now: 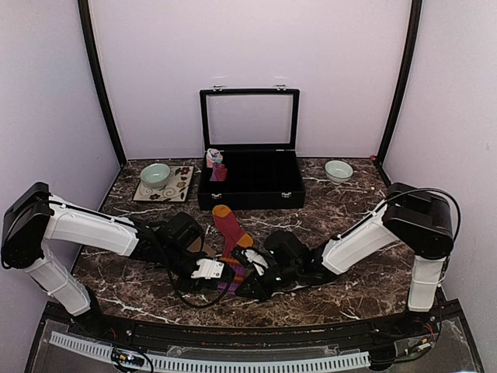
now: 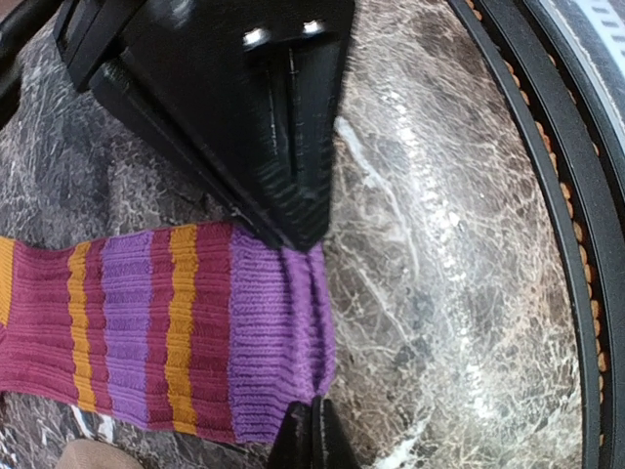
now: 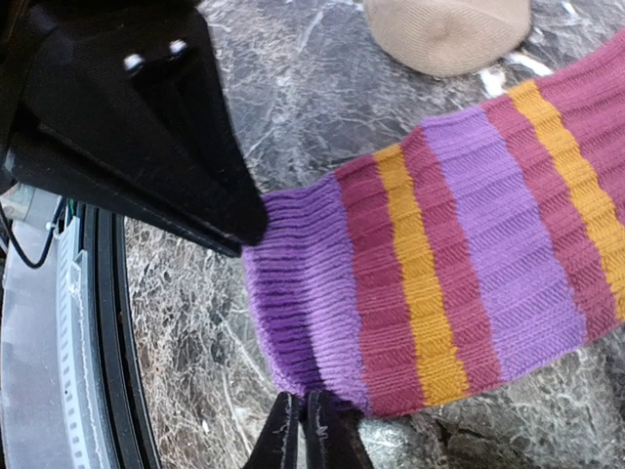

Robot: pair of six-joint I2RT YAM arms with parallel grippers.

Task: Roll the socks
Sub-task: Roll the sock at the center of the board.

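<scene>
A red-maroon sock lies flat mid-table, orange toe toward the box, purple-orange striped cuff toward me. My left gripper is shut on one corner of the purple cuff edge. My right gripper is slightly open and opening at the opposite corner of the cuff. In the top view the left gripper and right gripper meet at the cuff end. The tan-brown sock lies beside the striped sock on the left gripper's side and also shows in the left wrist view.
A black compartment case with its lid open stands at the back, a pink and light-blue bundle in its left corner. A green bowl sits on a floral tile. Another bowl is back right. The table's near edge is close.
</scene>
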